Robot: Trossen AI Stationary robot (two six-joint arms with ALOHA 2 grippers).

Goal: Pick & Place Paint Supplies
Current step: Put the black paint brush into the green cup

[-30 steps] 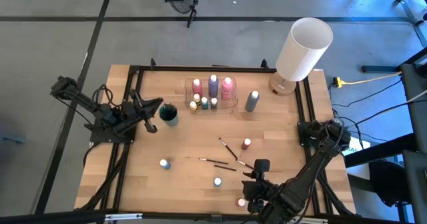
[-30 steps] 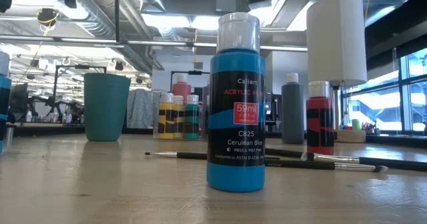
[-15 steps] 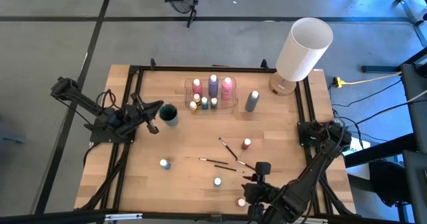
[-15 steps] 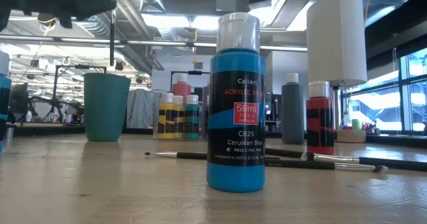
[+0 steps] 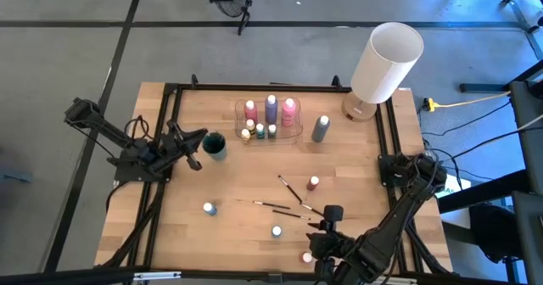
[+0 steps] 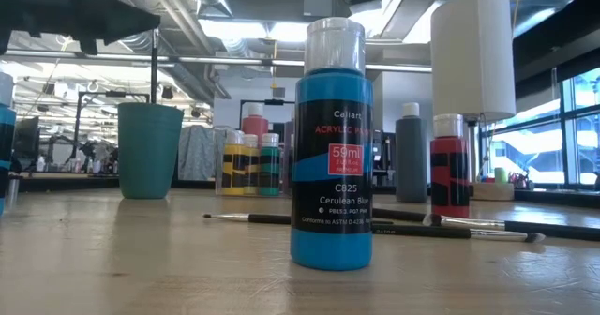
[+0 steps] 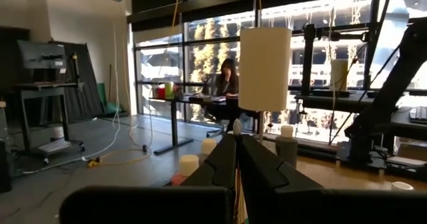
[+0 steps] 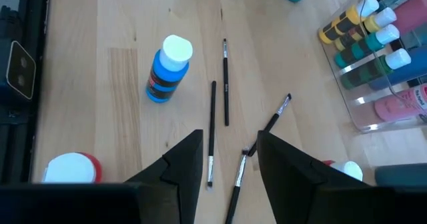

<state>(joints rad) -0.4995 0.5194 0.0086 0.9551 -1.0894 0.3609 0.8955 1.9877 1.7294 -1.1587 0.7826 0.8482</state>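
Note:
My left gripper (image 5: 197, 141) is at the table's left, beside the teal cup (image 5: 215, 145), shut on a thin dark paintbrush (image 6: 155, 71) that hangs over the cup (image 6: 150, 151). Four more paintbrushes (image 8: 225, 84) lie flat on the wood near the front edge. My right gripper (image 8: 230, 154) hovers open above them (image 5: 327, 226), touching nothing. Small bottles stand loose on the table: two blue (image 5: 277, 231) (image 5: 209, 208), two red (image 5: 314, 183) (image 5: 307, 257), one grey (image 5: 321, 128). Others stand in the clear tray (image 5: 293, 135). My left gripper pinches the paintbrush near its upper end (image 6: 155, 43) between its two shut fingers. The brush hangs upright below them, clear of the table. Its lower end reaches down to the teal cup's rim (image 6: 150, 106); whether it is inside the cup cannot be told.
A big white lamp (image 5: 386, 60) stands at the far right corner. Black frame rails (image 5: 386, 132) run along the table's left, far and right sides. Bare wood lies between the cup and the loose brushes.
My left gripper has sunk toward the teal cup, still shut on the paintbrush. The brush has stayed upright and shifted slightly sideways as it went down.

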